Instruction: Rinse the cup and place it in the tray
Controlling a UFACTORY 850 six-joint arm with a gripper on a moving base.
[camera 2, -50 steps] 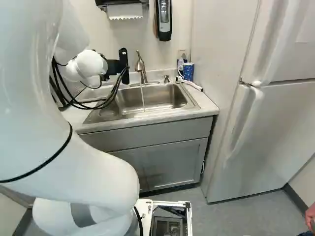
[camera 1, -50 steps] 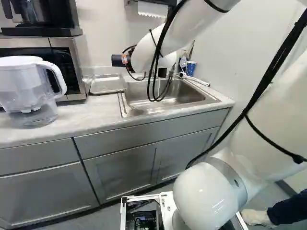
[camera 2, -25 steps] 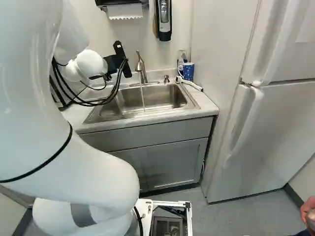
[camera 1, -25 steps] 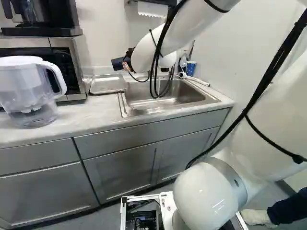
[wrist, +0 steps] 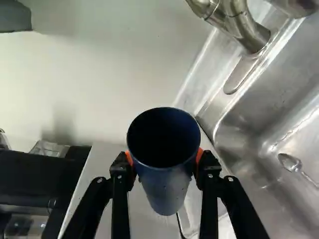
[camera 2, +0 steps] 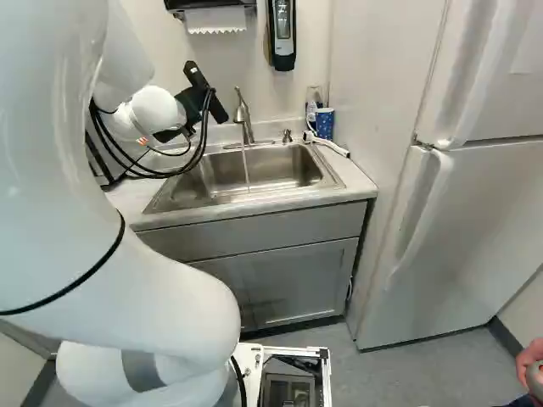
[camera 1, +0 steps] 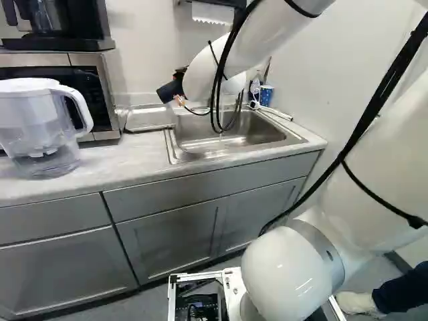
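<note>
Arm of smooth white casing (camera 1: 287,267) stands nearest to us, at the right of the left base view. At the other side of that view, a clear plastic pitcher with white lid (camera 1: 41,127) stands on the pale, stone-like desk (camera 1: 93,172). Farther on, our black two-finger tool (wrist: 165,158) holds the dark blue, tapering cup (wrist: 165,191). Its fingers stand apart by the cup's width, and the orange pads (wrist: 200,155) press it from two sides. So the cup lies exactly between them, with its open mouth towards our wrist camera and its narrow end away from it. In the left base view its long axis looks strongly tilted, not upright.

Beyond the desk's front part we see the shallow metal tray (camera 1: 148,118), just beside the steel sink (camera 2: 254,174). From the curved metal tap (camera 2: 243,117) a thin water stream (camera 2: 246,170) runs down into the sink, and the cup is apart from it. We judge that rinsing is the present step, but whether the cup is rinsed we cannot tell. If more rinsing is needed, we should carry the cup sideways towards the stream; otherwise, towards the tray.
</note>
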